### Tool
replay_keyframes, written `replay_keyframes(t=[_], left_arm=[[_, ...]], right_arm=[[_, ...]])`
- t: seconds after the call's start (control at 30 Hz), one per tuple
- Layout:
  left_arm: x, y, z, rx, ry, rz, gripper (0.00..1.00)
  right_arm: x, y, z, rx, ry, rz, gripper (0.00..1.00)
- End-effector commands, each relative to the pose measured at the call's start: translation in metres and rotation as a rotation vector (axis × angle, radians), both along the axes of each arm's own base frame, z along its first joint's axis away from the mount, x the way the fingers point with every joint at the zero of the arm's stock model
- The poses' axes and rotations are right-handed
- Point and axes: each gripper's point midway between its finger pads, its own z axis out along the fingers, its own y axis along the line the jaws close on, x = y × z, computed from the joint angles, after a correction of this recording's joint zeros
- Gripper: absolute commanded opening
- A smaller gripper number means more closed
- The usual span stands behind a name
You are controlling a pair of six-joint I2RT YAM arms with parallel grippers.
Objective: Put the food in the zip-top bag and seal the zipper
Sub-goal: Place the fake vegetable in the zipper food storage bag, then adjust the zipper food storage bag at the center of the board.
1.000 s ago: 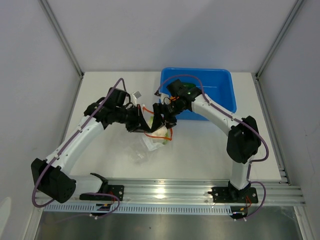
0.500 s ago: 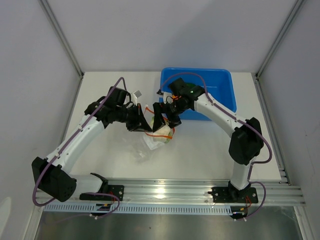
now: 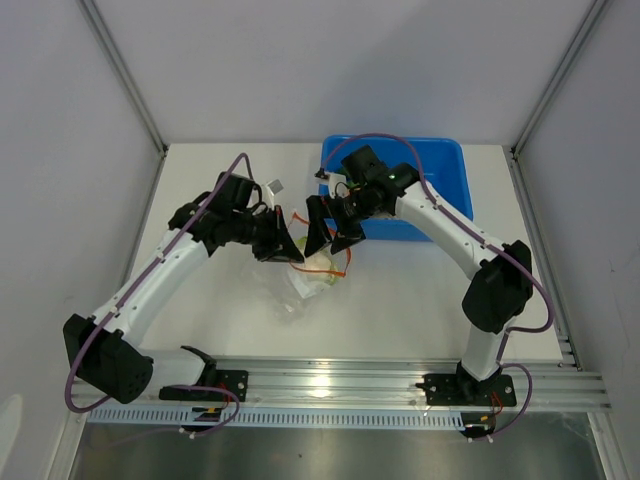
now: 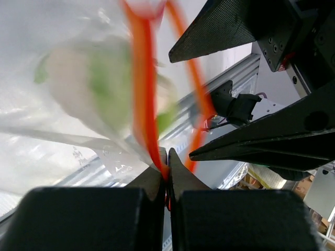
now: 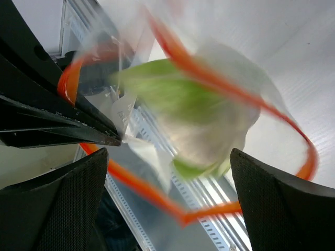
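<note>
Orange-red zipper (image 4: 142, 89) clamped in left gripper (image 4: 166, 167), right gripper (image 5: 168, 157) spread wide facing it, cauliflower (image 5: 207, 128) inside clear zip-top bag (image 3: 298, 288) just beyond both grippers.

White table (image 3: 400, 310) between plain grey walls (image 3: 330, 60).

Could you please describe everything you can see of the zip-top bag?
The zip-top bag is clear, crinkly plastic with an orange-red zipper around its gaping mouth. The left end effector pinches that strip, holding the mouth up. A white-and-green cauliflower sits inside. The right end effector is open at the mouth.
</note>
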Motion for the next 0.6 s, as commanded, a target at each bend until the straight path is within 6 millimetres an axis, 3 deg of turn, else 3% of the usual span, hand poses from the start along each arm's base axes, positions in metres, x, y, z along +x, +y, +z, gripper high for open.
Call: replay_keyframes(t=[0.0, 0.17, 0.3, 0.4, 0.57], left_arm=[[0.005, -0.004, 0.029, -0.042, -0.103, -0.013, 0.01], [0.005, -0.001, 0.029, -0.031, -0.113, -0.01, 0.01], [0.003, 0.002, 0.024, -0.015, -0.108, -0.007, 0.01], [0.001, 0.003, 0.017, -0.008, -0.093, -0.007, 0.0], [-0.001, 0.004, 0.012, 0.0, -0.092, -0.02, 0.01]], right_arm=[[-0.002, 0.0, 0.034, 0.063, -0.071, 0.009, 0.99], [0.003, -0.001, 0.041, 0.061, -0.105, -0.015, 0.99], [0.014, -0.002, 0.063, 0.092, -0.168, -0.061, 0.99], [0.031, -0.006, 0.082, 0.109, -0.228, -0.117, 0.99], [0.067, -0.025, 0.089, 0.07, -0.277, -0.268, 0.98]])
